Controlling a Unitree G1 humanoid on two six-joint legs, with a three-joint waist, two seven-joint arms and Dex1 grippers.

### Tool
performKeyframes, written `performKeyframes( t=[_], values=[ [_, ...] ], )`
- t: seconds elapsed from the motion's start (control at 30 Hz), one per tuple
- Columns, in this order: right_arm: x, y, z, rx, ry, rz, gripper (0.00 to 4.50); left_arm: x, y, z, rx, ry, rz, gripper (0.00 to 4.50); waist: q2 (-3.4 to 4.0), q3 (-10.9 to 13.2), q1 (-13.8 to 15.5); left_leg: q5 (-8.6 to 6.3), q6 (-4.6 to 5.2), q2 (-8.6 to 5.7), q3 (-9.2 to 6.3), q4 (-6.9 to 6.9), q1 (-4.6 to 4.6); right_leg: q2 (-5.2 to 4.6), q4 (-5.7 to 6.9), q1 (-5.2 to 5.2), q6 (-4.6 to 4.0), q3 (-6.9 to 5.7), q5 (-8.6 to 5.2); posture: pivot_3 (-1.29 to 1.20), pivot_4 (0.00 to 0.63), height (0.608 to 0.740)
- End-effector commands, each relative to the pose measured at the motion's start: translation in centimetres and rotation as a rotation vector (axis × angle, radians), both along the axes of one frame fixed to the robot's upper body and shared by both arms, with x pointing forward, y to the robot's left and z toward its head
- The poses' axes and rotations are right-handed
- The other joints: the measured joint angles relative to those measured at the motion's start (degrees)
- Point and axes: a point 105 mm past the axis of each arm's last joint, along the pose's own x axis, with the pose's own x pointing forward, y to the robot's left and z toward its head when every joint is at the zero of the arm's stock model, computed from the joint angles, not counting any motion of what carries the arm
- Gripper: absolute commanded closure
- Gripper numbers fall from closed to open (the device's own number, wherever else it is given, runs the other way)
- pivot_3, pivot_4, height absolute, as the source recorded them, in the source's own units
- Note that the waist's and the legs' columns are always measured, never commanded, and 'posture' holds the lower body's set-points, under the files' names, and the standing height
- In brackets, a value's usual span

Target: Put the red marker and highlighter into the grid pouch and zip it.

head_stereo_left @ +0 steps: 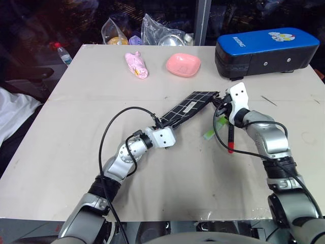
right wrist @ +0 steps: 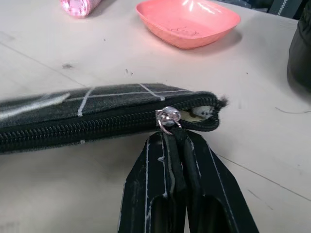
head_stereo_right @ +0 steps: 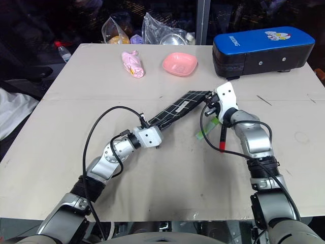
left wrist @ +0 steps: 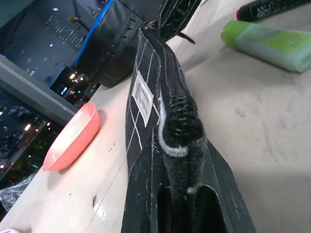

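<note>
Lab-like room: cluttered beige worktable [head_stereo_left: 76, 127], dark surroundings.

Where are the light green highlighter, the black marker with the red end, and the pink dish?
Light green highlighter [left wrist: 265, 41], left wrist view, flat side.
Black marker with red end [head_stereo_left: 231, 136], left eye view, barrel.
Pink dish [right wrist: 187, 19], right wrist view, inside.

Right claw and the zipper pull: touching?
Touching. In the right wrist view the right claw is shut on the dark zipper pull, just below its silver ring at the end of the grid pouch.
</note>
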Motion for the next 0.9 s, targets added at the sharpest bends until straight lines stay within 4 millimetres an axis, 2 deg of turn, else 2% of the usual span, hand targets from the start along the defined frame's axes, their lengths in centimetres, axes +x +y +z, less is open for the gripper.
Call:
performKeyframes(
  t=[0.03, 0.23, 0.4, 0.73, 0.9],
  values=[
    [-0.5, 0.7, 1.3, -0.07, -0.084, 0.059, 4.47, 0.2, 0.0, 0.6, -0.037, -0.022, 0.016, 4.5, 0.0, 0.0, -0.01, 0.0, 0.0, 0.0, 0.0, 0.0, 0.0, 0.0, 0.0, 0.0, 0.0, 0.0, 0.0, 0.0, 0.15, 0.74],
    [-1.1, 1.6, 1.1, -0.136, -0.112, 0.109, 4.47, 0.4, -0.1, 0.7, -0.087, -0.012, 0.042, 4.5, 0.0, 0.0, 0.01, 0.0, 0.0, 0.0, -0.01, 0.0, 0.0, 0.0, 0.0, 0.0, 0.0, 0.0, 0.0, 0.0, 0.15, 0.74],
    [-1.6, 2.8, 1.7, -0.14, -0.141, 0.147, 4.47, 0.4, -0.3, 0.8, -0.101, -0.015, 0.055, 4.5, 0.0, 0.0, 0.02, 0.0, 0.0, 0.0, -0.01, 0.0, 0.0, 0.0, 0.0, 0.0, 0.0, 0.0, 0.0, 0.0, 0.15, 0.74],
    [-2.8, 3.7, 2.1, -0.185, -0.159, 0.233, 4.47, 0.5, -0.8, 0.7, -0.123, -0.019, 0.076, 4.5, 0.0, 0.0, 0.05, 0.0, 0.0, -0.01, -0.02, 0.0, -0.01, 0.0, 0.0, 0.0, 0.0, -0.01, 0.0, 0.0, 0.15, 0.74],
    [-3.3, 4.0, 2.1, -0.184, -0.146, 0.253, 4.47, 0.9, -0.5, 1.4, -0.142, -0.051, 0.101, 4.5, 0.0, 0.0, 0.05, 0.0, 0.0, 0.0, -0.04, 0.0, 0.0, 0.0, 0.0, 0.0, 0.0, -0.02, 0.0, 0.0, 0.15, 0.74]
  ],
)
